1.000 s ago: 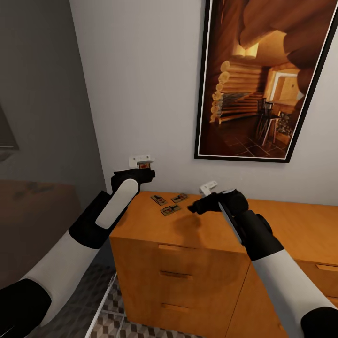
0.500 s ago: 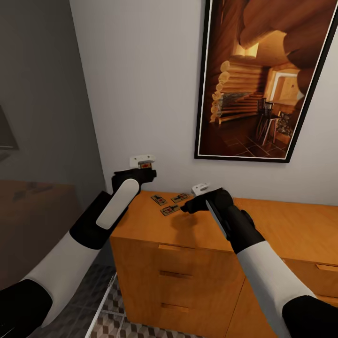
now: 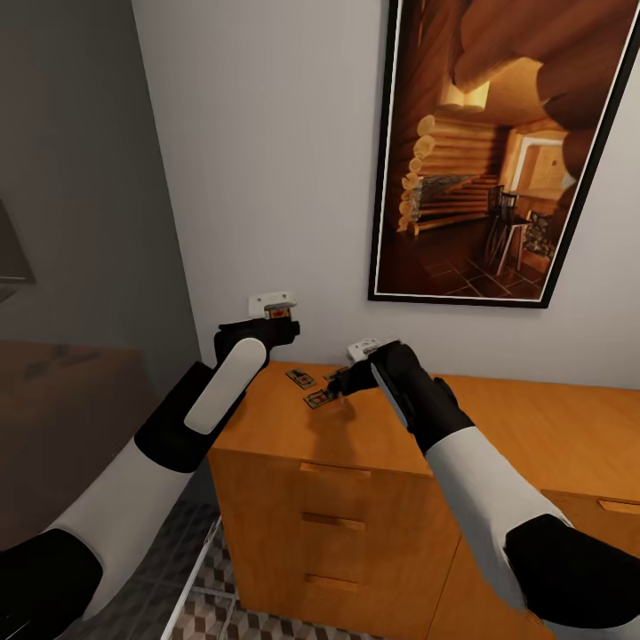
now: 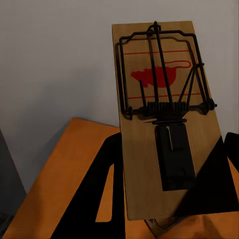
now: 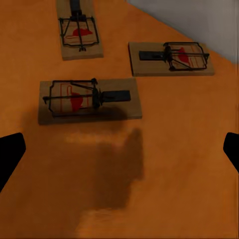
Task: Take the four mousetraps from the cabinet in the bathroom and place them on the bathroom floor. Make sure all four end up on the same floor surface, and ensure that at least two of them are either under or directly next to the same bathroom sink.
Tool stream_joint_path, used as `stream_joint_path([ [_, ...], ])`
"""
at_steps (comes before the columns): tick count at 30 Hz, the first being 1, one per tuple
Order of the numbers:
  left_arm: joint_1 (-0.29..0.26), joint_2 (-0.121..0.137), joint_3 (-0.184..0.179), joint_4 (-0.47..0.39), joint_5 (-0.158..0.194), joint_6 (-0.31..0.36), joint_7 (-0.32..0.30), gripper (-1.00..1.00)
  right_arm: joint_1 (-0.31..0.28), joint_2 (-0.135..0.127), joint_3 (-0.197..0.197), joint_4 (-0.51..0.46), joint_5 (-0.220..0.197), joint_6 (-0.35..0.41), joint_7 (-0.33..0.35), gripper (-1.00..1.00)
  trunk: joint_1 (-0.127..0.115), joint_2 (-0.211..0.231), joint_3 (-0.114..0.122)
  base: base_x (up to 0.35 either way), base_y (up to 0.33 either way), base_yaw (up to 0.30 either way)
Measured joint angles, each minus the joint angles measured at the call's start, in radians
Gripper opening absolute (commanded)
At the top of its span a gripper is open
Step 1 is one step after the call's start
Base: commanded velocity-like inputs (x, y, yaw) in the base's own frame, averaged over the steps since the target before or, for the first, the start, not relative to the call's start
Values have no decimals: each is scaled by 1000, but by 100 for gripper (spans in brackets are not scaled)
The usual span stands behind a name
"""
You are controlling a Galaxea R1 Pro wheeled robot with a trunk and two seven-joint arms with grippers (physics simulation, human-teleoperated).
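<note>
The left gripper (image 3: 277, 313) is holding one mousetrap (image 4: 167, 117) clamped upright above the cabinet's (image 3: 373, 444) left corner. The right gripper (image 3: 342, 384), fingers spread wide, is hovering just over the three traps lying close together on the surface: the nearest trap (image 5: 89, 99), a far trap (image 5: 79, 32) and a side trap (image 5: 172, 57). Risk, as I judge it: coming down off-centre could trip the spring bar or nudge the neighbours, and the flat plate may be slipping out of a shallow pinch.
</note>
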Motion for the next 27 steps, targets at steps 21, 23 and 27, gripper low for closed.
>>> stream_joint_path([
  [21, 0, 7, 1, -2, 2, -1, -4, -100, -72, 8, 1, 169, -3, -97, 0, 100, 0, 0, 0, 0, 0, 0],
  [23, 0, 4, 1, -4, 8, -1, -6, -100, -72, 8, 1, 170, -3, -97, 0, 100, 0, 0, 0, 0, 0, 0],
  [27, 0, -15, 2, -8, 60, -1, -8, -100, -71, 7, 1, 192, -3, -121, 0, 100, 0, 0, 0, 0, 0, 0],
])
